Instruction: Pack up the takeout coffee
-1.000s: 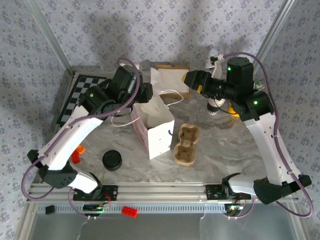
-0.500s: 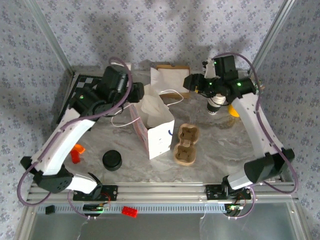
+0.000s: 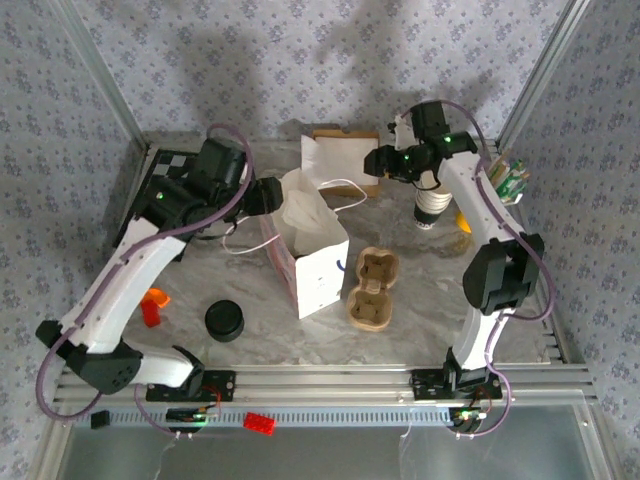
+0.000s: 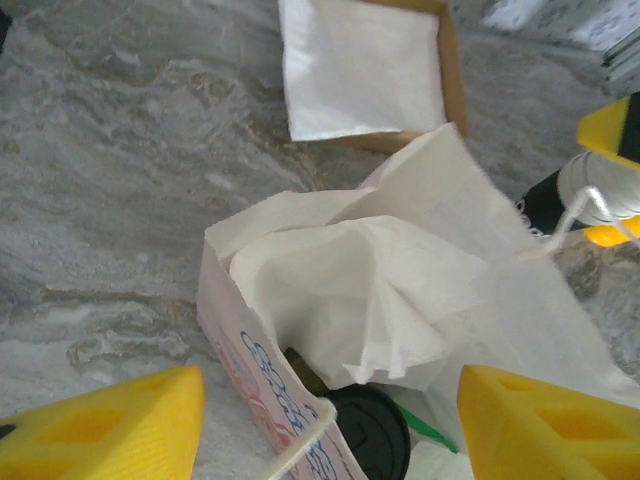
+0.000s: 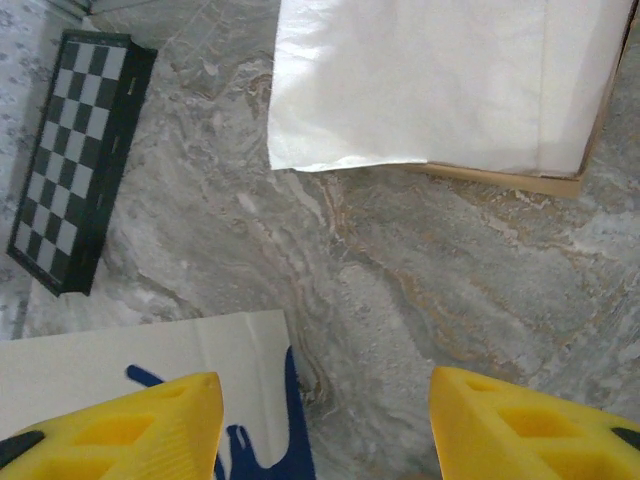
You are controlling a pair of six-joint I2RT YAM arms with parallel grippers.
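The takeout coffee sits inside the open white paper bag [image 4: 250, 340]; its black lid [image 4: 372, 432] shows under a crumpled white napkin [image 4: 350, 290]. My left gripper [image 4: 325, 425] hangs open above the bag's mouth, one yellow finger on each side, holding nothing. From above, the left gripper [image 3: 268, 195] is at the upper left edge of the bag [image 3: 318, 262], and the napkin hides the cup. My right gripper [image 3: 378, 160] is open and empty behind the bag. Seen from its wrist, the right gripper [image 5: 320, 420] hovers over bare marble beside a bag corner [image 5: 160, 370].
A cardboard cup carrier [image 3: 372, 288] lies right of the bag. A stack of lidless cups [image 3: 432, 205] stands at the back right and a stack of black lids [image 3: 225, 320] at the front left. A napkin box [image 3: 345, 158] and a chessboard [image 3: 150, 185] sit at the back.
My left gripper has shifted slightly to the left, still over the bag. The right arm's elbow has swung toward the back wall, with its gripper staying near the napkin box.
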